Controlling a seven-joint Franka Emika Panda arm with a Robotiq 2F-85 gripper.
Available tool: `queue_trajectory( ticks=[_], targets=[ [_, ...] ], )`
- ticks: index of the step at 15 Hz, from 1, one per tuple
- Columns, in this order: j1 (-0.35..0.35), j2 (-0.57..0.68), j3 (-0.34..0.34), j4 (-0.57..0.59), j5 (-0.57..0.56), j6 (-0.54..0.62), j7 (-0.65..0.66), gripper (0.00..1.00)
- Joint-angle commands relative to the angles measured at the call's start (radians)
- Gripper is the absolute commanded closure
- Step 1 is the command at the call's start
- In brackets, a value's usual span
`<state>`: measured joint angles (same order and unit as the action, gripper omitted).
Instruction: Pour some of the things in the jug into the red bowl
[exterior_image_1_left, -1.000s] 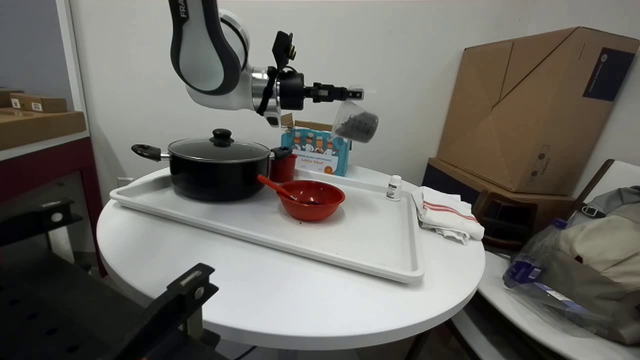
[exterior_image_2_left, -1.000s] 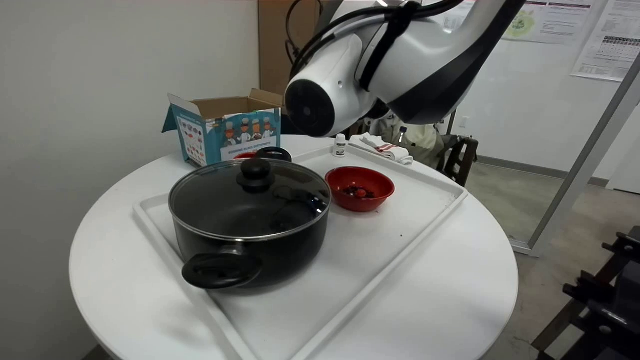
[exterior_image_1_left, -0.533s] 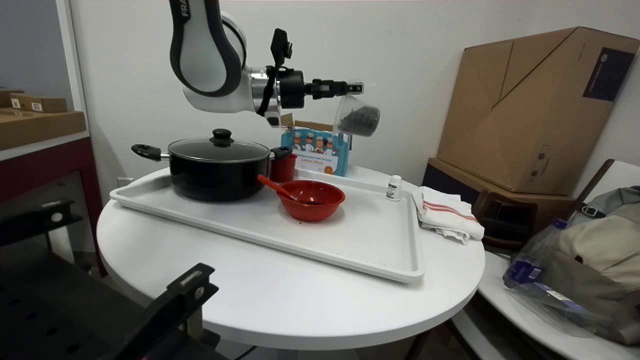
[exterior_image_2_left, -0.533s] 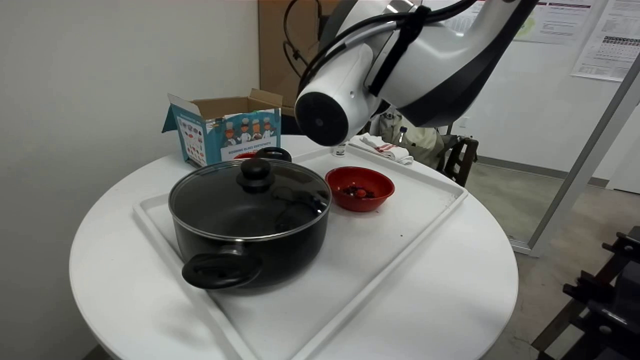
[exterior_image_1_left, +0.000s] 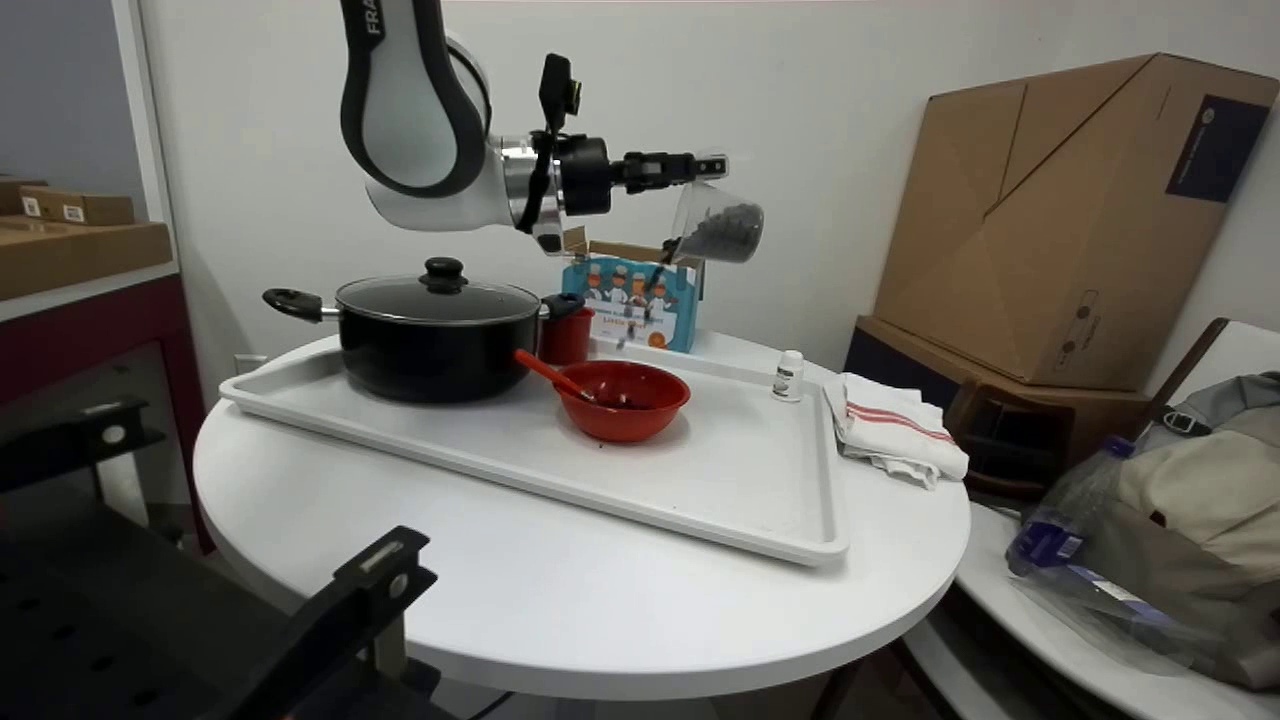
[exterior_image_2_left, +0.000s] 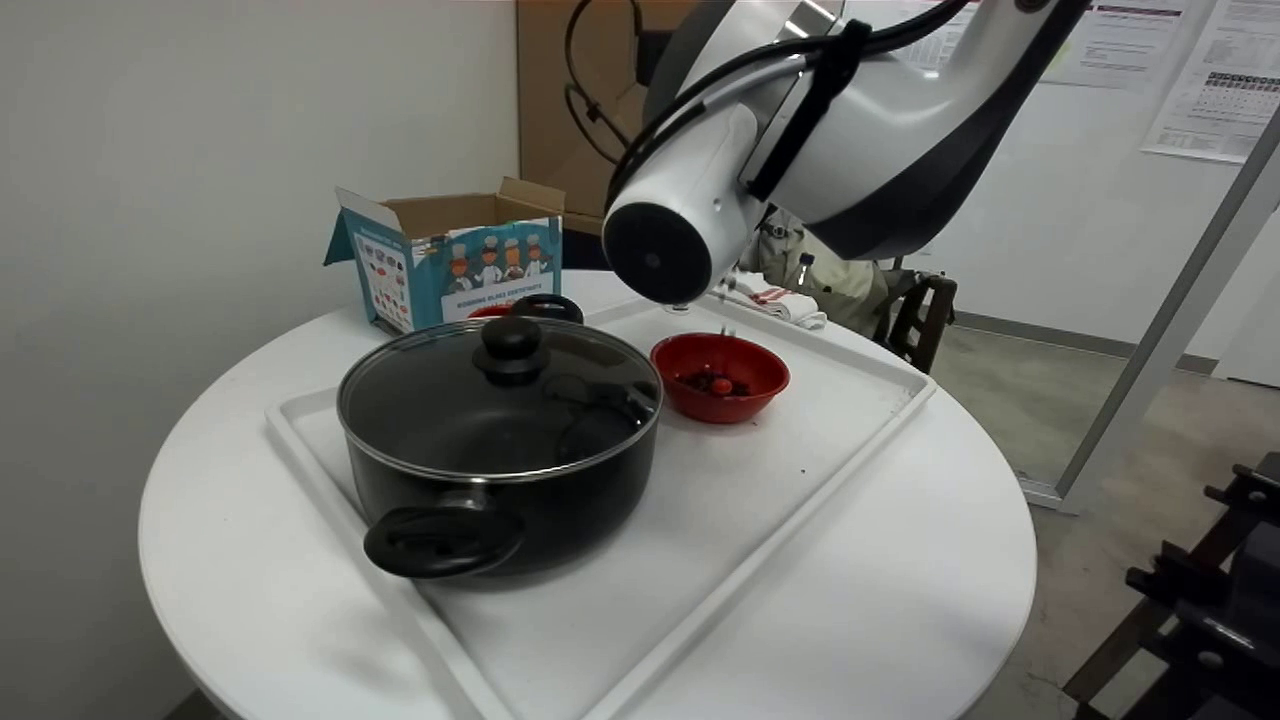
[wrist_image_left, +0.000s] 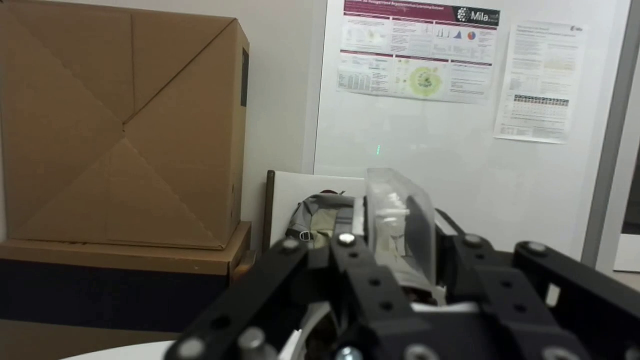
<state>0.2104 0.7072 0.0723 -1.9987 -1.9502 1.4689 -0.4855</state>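
My gripper (exterior_image_1_left: 711, 166) is shut on the rim side of the jug (exterior_image_1_left: 727, 232), a clear cup with dark bits inside. The jug is tilted, its mouth facing down and to the left in an exterior view. Dark bits (exterior_image_1_left: 656, 278) spill from its mouth in a thin stream toward the red bowl (exterior_image_1_left: 625, 418). The bowl stands below on the tray, with dark bits and a red spoon (exterior_image_1_left: 548, 371) in it; the bowl (exterior_image_2_left: 715, 405) also shows in an exterior view, where the arm hides the jug. In the wrist view the jug's clear wall (wrist_image_left: 392, 215) is between the fingers.
A black lidded pot (exterior_image_1_left: 440, 355) stands beside the bowl on the white tray (exterior_image_1_left: 560, 488). A red cup (exterior_image_1_left: 567, 338) and a blue box (exterior_image_1_left: 640, 300) are behind. A small white bottle (exterior_image_1_left: 788, 377) and a folded towel (exterior_image_1_left: 893, 420) are at the right.
The jug has tipped further and risen slightly, its base swinging up. Dark bits now fall from its mouth; none were falling before. The bowl has not moved.
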Motion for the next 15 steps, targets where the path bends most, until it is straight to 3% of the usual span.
queue_trajectory(
  ticks=[1, 5, 15],
  targets=[
    [0.005, -0.014, -0.001, -0.016, -0.005, -0.035, 0.014, 0.90],
    [-0.017, -0.012, 0.013, 0.021, 0.070, -0.025, 0.000, 0.90],
    [-0.092, -0.004, 0.042, 0.146, 0.389, 0.004, -0.002, 0.90]
  ],
)
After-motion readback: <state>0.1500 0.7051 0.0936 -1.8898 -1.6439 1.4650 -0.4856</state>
